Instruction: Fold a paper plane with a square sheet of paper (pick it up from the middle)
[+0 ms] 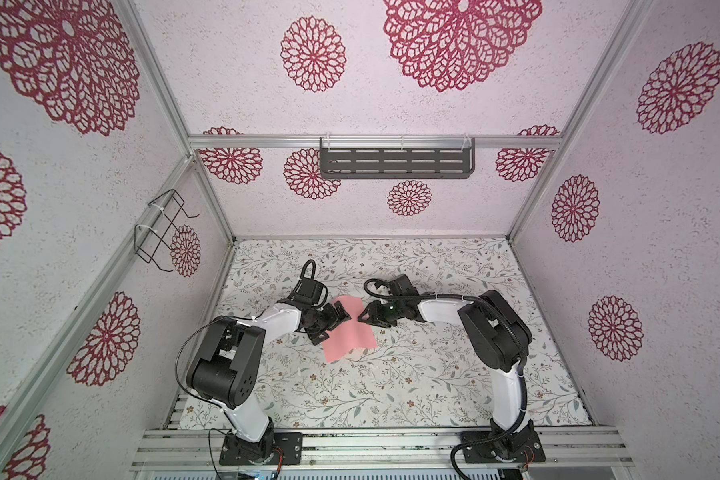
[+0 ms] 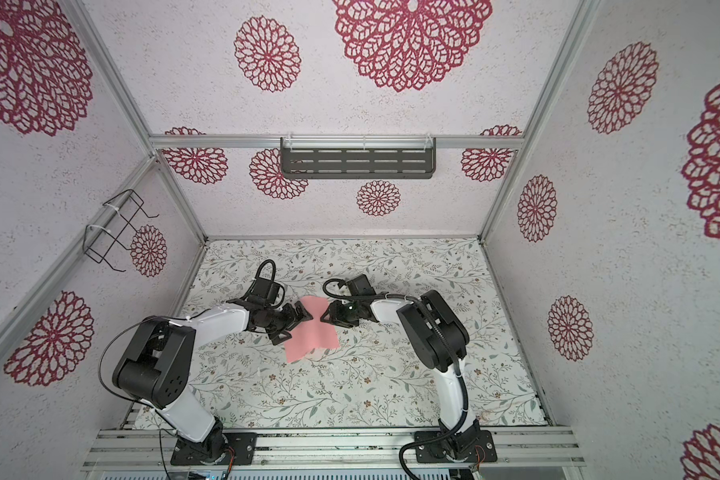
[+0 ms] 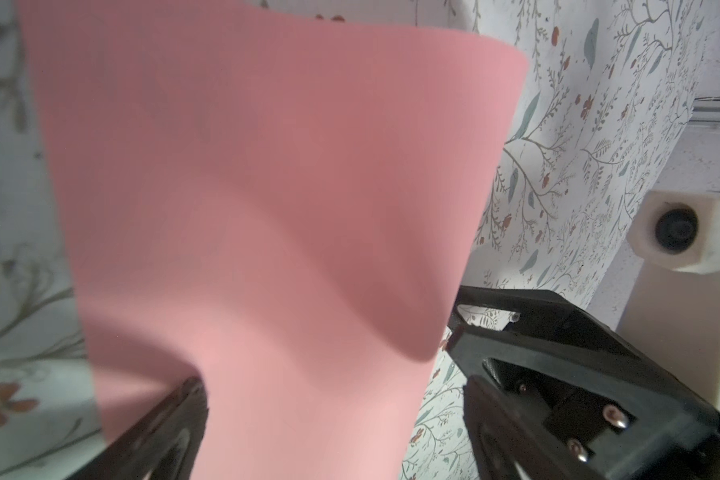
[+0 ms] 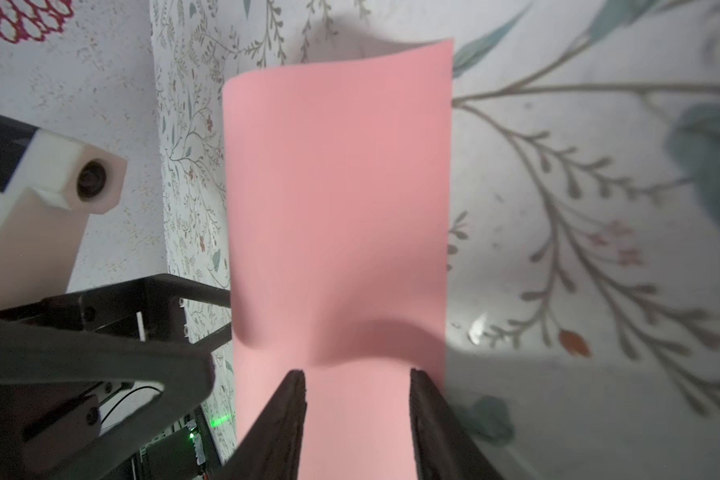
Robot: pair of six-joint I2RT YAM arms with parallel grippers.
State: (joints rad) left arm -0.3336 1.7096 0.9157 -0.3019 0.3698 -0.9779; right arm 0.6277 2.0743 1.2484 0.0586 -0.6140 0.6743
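Square sheet of paper (image 1: pixel 350 336): thin, smooth, matt. Tabletop (image 1: pixel 391 386): matt covering, printed floral pattern. Fingers (image 4: pixel 285 419): black matt plastic. Walls (image 1: pixel 661 332): rough, grainy covering. Frame rails (image 1: pixel 267 142): bare silvery metal. Arm shells (image 1: pixel 283 318): glossy white plastic. Shelf (image 1: pixel 395 164): dark matt metal.

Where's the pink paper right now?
In both top views the paper sits mid-table on the floral mat, buckled up between the left gripper and the right gripper.
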